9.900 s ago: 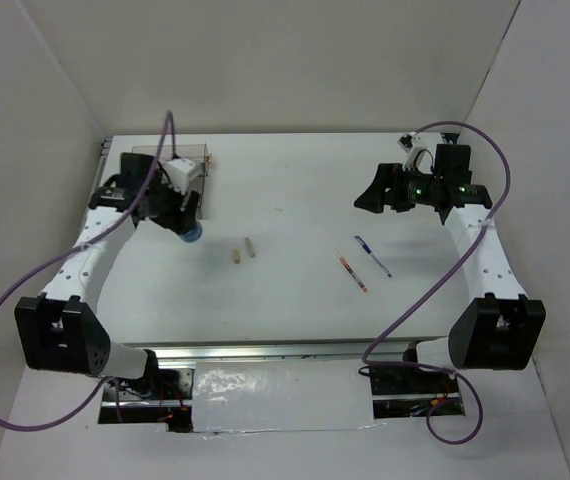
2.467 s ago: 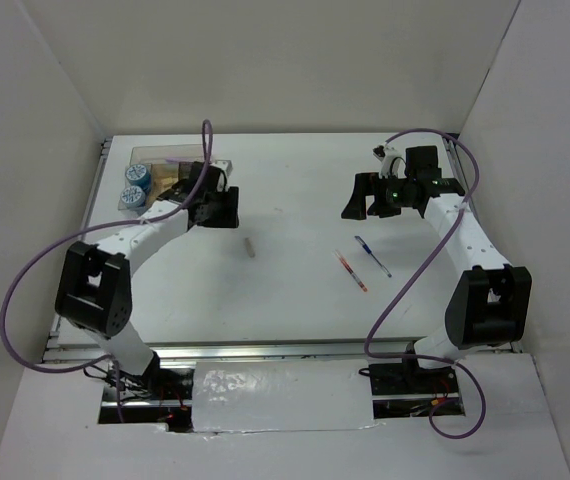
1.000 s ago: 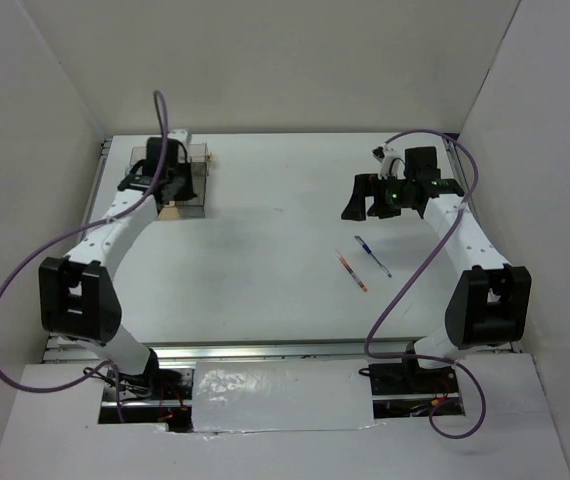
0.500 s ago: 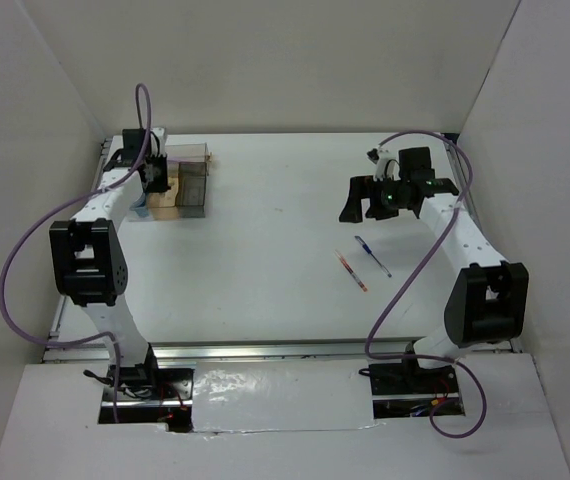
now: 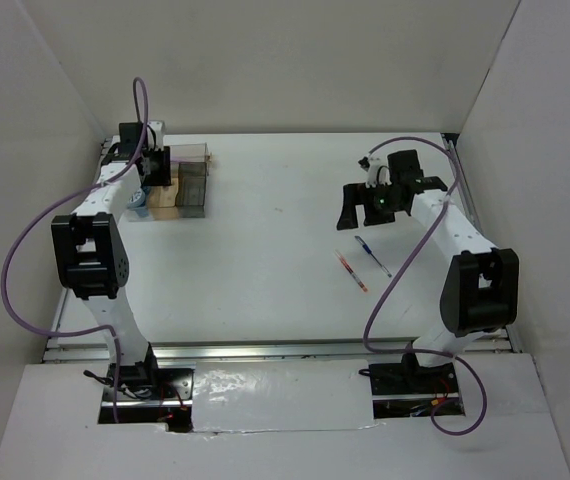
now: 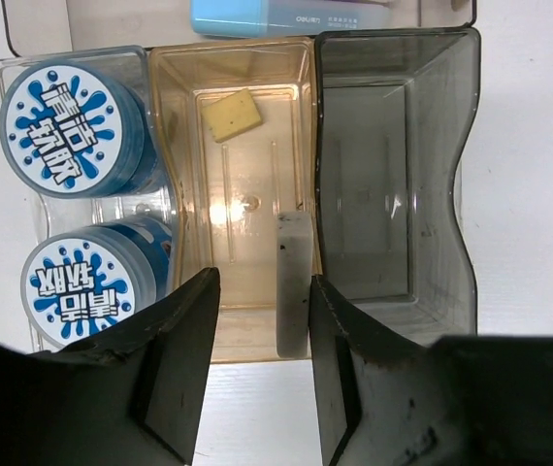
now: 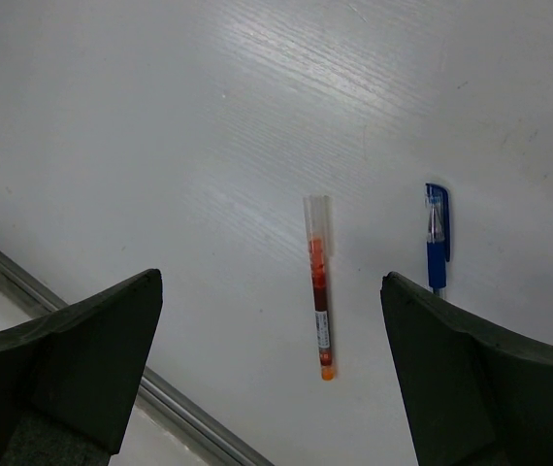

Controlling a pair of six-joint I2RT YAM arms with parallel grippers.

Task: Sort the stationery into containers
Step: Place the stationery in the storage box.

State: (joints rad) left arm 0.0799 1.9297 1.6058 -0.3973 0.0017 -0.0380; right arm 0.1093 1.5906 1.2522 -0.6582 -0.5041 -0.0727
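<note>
In the left wrist view the clear organiser [image 6: 165, 209] holds two round blue tubs [image 6: 68, 116] [image 6: 92, 282] on its left and a pale-blue bar [image 6: 286, 15] at the back. A tan stub [image 6: 231, 115] lies in its tan compartment. A second stub [image 6: 294, 282], grey in shadow, stands loose against that compartment's right wall. My left gripper [image 6: 262, 283] hangs open above it, gripping nothing. My right gripper [image 7: 272, 282] is open wide above the red-orange pen [image 7: 318, 301], with the blue pen [image 7: 437, 238] to its right.
The smoky grey compartment [image 6: 393, 175] has nothing in it. In the top view the organiser [image 5: 193, 185] sits at the back left by the side wall, and both pens [image 5: 352, 271] [image 5: 372, 256] lie right of centre. A metal rail [image 7: 160, 398] runs along the near edge.
My left arm swung back and left over the organiser, and no stub lies on the table now. My right gripper shifted slightly left and down over the pens.
</note>
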